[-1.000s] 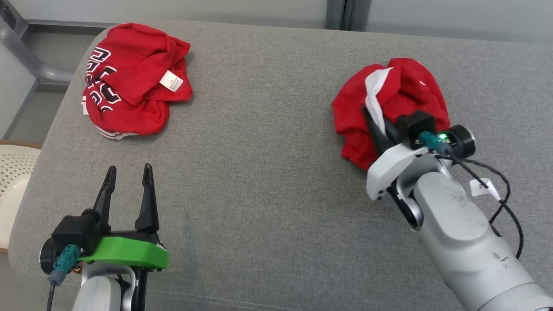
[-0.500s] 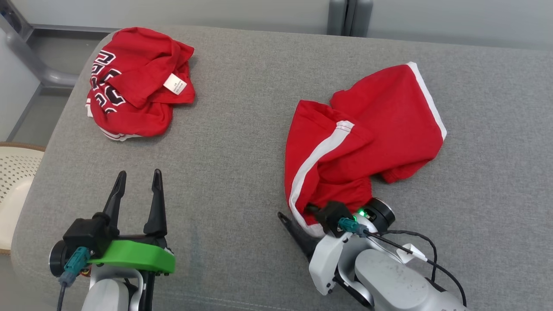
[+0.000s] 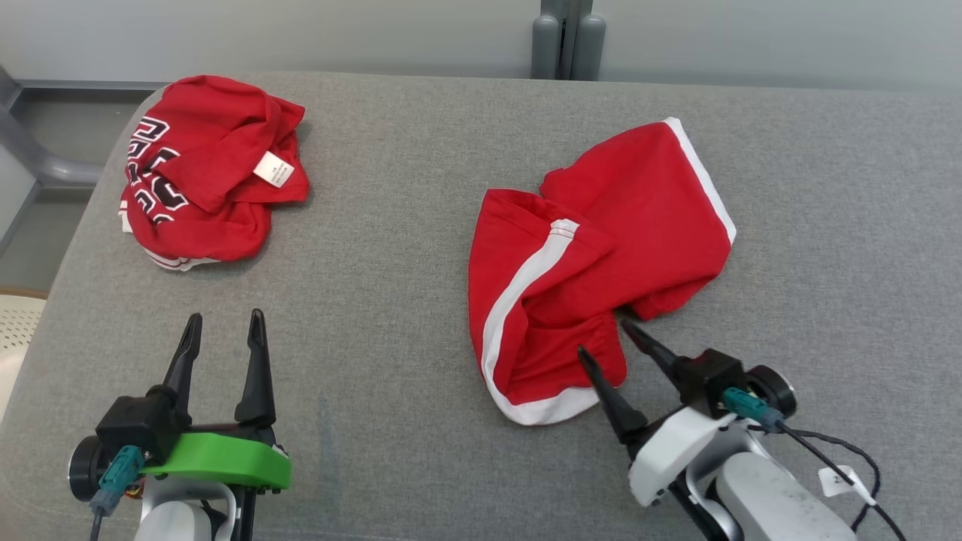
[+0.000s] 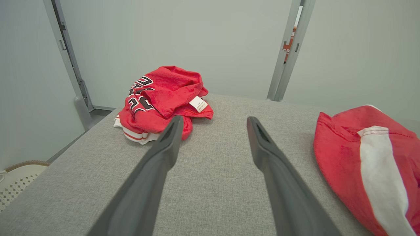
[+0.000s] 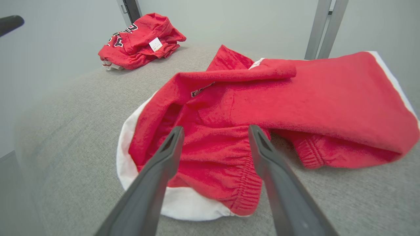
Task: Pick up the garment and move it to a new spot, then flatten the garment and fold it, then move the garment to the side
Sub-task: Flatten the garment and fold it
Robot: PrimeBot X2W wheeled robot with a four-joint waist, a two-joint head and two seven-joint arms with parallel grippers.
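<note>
The right pincer (image 3: 605, 338) had let go. Half a second before, it was already open at the white hem with cloth draped over it. Now its two dark fingers stood spread, tips bracketing the gathered waistband, and in the right wrist view (image 5: 215, 128) the elastic hem lay in the gap between them. Whether the tips touched the fabric could not be told for certain.

The red garment (image 3: 601, 225), shorts with a white side stripe and white hem, lay released on the grey fabric-covered counter (image 3: 406, 225), right of centre. It was partly spread out with one leg folded across the other. A second earlier it had been a bunched heap farther out on the right.

The right arm (image 3: 774, 503) reached in from the lower right corner, wrist angled up and to the left toward the shorts, a black cable trailing beside it.

The left pincer (image 3: 225, 317) had not changed: fingers apart, empty, pointing up the counter at the lower left. Well beyond it lay a crumpled red jersey (image 3: 203, 173) with black-and-white lettering, near the far left corner.
</note>
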